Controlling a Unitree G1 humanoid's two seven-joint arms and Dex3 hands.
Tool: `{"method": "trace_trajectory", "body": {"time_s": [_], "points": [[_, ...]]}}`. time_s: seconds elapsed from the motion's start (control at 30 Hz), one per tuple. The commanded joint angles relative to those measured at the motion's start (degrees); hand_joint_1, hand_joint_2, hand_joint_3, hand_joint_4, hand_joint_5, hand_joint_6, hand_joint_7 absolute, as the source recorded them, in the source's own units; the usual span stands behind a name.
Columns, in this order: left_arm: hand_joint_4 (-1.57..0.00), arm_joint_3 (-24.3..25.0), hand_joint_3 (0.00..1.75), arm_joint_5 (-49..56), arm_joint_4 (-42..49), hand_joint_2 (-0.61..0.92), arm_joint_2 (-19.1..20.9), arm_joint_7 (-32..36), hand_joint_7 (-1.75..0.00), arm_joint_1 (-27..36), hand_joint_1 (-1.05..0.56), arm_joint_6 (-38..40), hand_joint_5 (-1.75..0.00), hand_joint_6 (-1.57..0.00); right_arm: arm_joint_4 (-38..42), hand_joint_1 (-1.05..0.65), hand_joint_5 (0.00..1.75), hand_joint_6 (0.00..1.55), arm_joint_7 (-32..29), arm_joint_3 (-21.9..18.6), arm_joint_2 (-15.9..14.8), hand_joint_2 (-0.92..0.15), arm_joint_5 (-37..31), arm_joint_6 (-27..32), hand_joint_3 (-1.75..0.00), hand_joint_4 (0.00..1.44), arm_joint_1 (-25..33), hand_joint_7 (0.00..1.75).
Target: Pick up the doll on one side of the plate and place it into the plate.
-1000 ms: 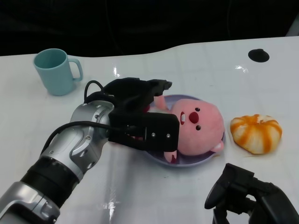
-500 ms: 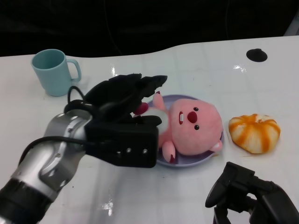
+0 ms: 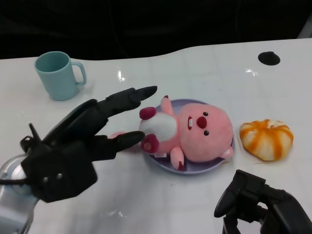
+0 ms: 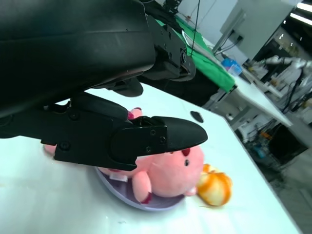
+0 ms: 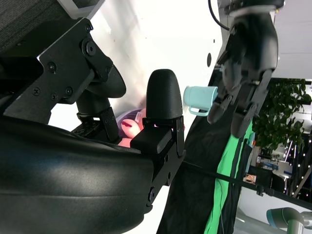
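Note:
The pink plush doll [image 3: 195, 131] lies on its back in the lilac plate [image 3: 214, 165] at the table's middle; the left wrist view shows the doll [image 4: 165, 168] on the plate [image 4: 146, 204] too. My left hand [image 3: 80, 144] is raised to the left of the plate, its fingers spread and holding nothing, fingertips close to the doll's paws. My right hand [image 3: 258, 204] sits low at the front right, fingers curled, apart from the plate. In the right wrist view only a sliver of the doll [image 5: 127, 130] shows behind the right hand [image 5: 146, 126].
A teal mug [image 3: 57, 74] stands at the back left, also seen as the mug [image 5: 200, 100] in the right wrist view. An orange-and-white pumpkin-shaped toy [image 3: 266, 139] lies right of the plate. A black round mark [image 3: 269, 58] is at the back right.
My left hand has drawn back to the left and toward me. The doll now lies uncovered in the plate. The right hand has not moved.

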Motion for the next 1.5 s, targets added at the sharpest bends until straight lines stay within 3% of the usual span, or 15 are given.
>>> {"method": "trace_trajectory", "body": {"time_s": [0.03,0.13,0.23,0.3,0.33,0.4,0.5,0.67,0.87,1.03,1.5], "points": [[-0.18,3.01,0.28,-5.04,-3.97,0.92,-0.07,-1.33,-0.10,3.87,-0.43,1.20,-0.85,-0.46,-0.47,0.06,1.75,0.62,-0.11,-0.36,-0.14,-0.37,0.24,-0.01,-1.40,0.68,0.14,1.53],[-0.43,5.11,0.23,-9.46,-6.69,0.91,-0.64,-1.97,-0.24,7.84,-0.21,1.34,-1.00,-0.72,-0.43,0.07,1.75,0.62,-0.20,-0.35,-0.16,-0.38,0.03,-0.12,-1.41,0.68,0.03,1.53],[-0.70,6.38,0.95,-13.58,-8.77,0.58,-1.96,-1.97,-0.53,11.54,-0.04,3.55,-1.07,-0.91,-0.29,0.07,1.75,0.61,-0.21,-0.42,-0.18,-0.38,0.00,-0.20,-1.41,0.68,-0.12,1.52],[-0.81,6.96,1.23,-16.29,-11.32,0.49,-2.97,-1.28,-0.75,14.46,0.02,7.12,-1.18,-0.94,-0.29,0.06,1.75,0.61,-0.18,-0.49,-0.18,-0.37,0.13,-0.05,-1.41,0.68,-0.15,1.52],[-0.82,7.24,1.29,-17.68,-12.30,0.47,-3.49,-1.26,-0.89,15.65,0.03,8.50,-1.26,-0.91,-0.31,0.06,1.75,0.62,-0.16,-0.52,-0.17,-0.37,0.21,0.03,-1.41,0.68,-0.15,1.52],[-0.79,7.72,1.28,-21.03,-15.01,0.50,-4.81,-0.39,-1.14,18.15,0.01,13.53,-1.45,-0.82,-0.09,0.05,1.75,0.62,-0.02,-0.70,-0.24,-0.37,0.41,-0.10,-1.40,0.68,-0.31,1.52],[-0.78,8.13,1.27,-24.23,-19.88,0.52,-6.53,2.53,-1.36,21.20,-0.03,21.81,-1.65,-0.73,-0.09,0.05,1.75,0.62,0.08,-0.79,-0.29,-0.37,0.56,0.01,-1.41,0.68,-0.34,1.52],[-0.79,7.55,1.27,-25.56,-25.28,0.54,-7.79,5.16,-1.53,25.44,-0.06,29.05,-1.74,-0.69,-0.19,0.06,1.75,0.62,0.11,-0.76,-0.27,-0.37,0.64,0.06,-1.40,0.68,-0.28,1.52],[-0.84,9.52,1.29,-29.45,-29.22,0.53,-8.86,8.15,-1.63,27.33,-0.08,38.55,-1.75,-0.69,-0.19,0.07,1.74,0.63,-0.04,-0.92,-0.34,-0.38,0.29,-0.27,-1.40,0.68,-0.24,1.52],[-0.84,10.89,1.33,-32.89,-28.89,0.53,-9.19,7.47,-1.74,27.46,-0.06,42.04,-1.75,-0.64,-0.04,0.06,1.74,0.62,0.38,-1.54,-0.60,-0.38,0.79,-0.21,-1.39,0.68,-0.29,1.51],[-0.91,11.61,1.40,-34.53,-20.19,0.47,-8.46,1.56,-1.75,24.89,-0.07,39.38,-1.75,-0.69,0.99,0.11,1.75,0.63,1.18,-2.25,-0.79,-0.37,0.88,-1.34,-1.42,0.69,0.12,1.52]]}}
